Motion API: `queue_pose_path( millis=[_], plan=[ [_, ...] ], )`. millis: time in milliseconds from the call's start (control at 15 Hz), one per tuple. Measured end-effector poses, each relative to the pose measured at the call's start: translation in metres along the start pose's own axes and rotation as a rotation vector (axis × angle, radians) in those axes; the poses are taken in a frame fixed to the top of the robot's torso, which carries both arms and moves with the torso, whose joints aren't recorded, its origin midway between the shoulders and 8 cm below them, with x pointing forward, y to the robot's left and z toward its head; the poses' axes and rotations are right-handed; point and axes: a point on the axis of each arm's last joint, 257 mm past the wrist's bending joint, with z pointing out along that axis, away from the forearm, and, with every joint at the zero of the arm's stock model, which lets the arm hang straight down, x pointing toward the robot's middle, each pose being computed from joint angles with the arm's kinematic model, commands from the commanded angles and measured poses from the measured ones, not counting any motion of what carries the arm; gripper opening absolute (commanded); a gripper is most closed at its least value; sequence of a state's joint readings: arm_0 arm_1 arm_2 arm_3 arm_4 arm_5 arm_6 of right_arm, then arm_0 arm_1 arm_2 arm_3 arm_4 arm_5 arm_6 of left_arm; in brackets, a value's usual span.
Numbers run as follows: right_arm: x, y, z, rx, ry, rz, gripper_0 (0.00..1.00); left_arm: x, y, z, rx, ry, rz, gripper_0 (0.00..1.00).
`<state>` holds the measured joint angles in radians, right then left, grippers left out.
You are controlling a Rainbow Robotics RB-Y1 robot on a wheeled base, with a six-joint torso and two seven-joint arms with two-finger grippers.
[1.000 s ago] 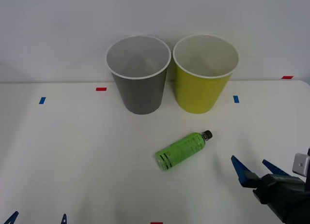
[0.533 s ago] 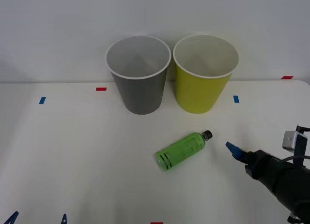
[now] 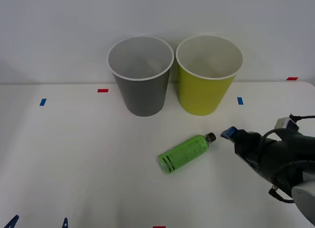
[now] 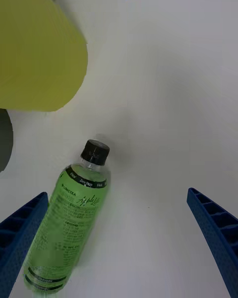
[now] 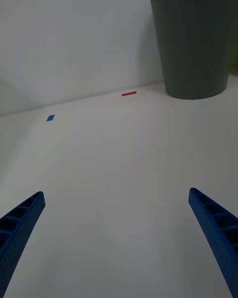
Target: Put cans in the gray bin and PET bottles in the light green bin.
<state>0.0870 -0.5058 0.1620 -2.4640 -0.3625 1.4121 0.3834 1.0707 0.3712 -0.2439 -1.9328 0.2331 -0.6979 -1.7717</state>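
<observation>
Starting at the left, the left gripper [image 5: 119, 248] is parked low over bare table [image 3: 74, 154], fingers spread wide and holding nothing, with the gray bin [image 3: 141, 75] well ahead of it. That bin and the green bin [image 3: 209, 74] stand upright, almost touching, at the table's far edge by the wall; both look hollow inside as far as can be seen.

The bottle [image 3: 186, 153] lies on its side in open table in front of the 2 bins, nearer the green one. Its long axis runs diagonally: base toward the robot and to the left, black cap [image 3: 210, 137] pointing away and to the right.

The right gripper [image 4: 119, 243] is clearly the nearer one, sitting just to the right of the cap. Its fingers are wide apart and grasp nothing; in the wrist view the bottle lies off-center, close to 1 finger rather than midway between the 2. My reading is that it needs to shift left to straddle the body. Room around the bottle is open on every side.
</observation>
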Motion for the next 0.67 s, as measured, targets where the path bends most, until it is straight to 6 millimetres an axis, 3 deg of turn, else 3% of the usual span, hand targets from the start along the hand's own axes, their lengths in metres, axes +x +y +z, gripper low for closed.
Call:
queue_pose_path(
  millis=[133,533,667],
  plan=[
    [0.010,0.014,0.005,0.014,0.082,0.036,0.97,0.000,0.000,0.000,0.000,0.000,0.000,1.00],
    [0.025,0.009,0.021,0.173,0.264,0.023,0.97,0.000,0.000,0.000,0.000,0.000,0.000,1.00],
    [0.032,0.016,0.028,0.193,0.289,0.056,0.97,0.000,0.000,0.000,0.000,0.000,0.000,1.00]
  ],
)
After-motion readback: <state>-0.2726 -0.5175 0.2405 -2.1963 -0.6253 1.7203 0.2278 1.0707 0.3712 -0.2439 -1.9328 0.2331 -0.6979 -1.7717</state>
